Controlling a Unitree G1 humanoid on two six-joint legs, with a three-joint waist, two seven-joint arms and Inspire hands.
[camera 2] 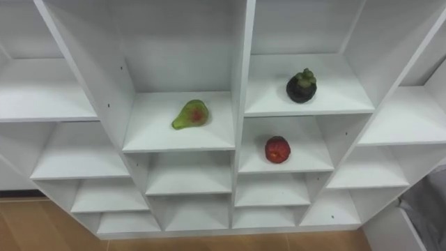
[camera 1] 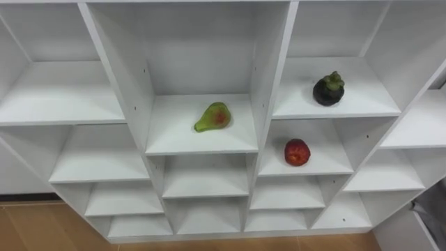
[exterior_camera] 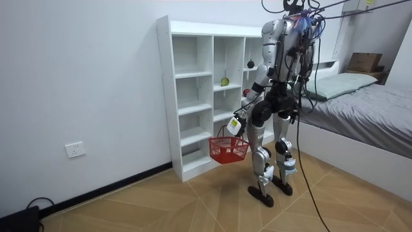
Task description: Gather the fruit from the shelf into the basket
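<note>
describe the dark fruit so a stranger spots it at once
Start at the white shelf unit and find the column right of the green pear. The dark fruit sits there, one shelf above the red fruit. It alone is near-black, with a green cap.

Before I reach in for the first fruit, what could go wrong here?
The green fruit lies on its side; a clumsy touch might roll it off its shelf. The dark fruit and red fruit sit in narrow compartments, so an arm could knock the dividers. The red basket hangs low from the left hand, well below the fruits; a dropped fruit may miss it.
</note>
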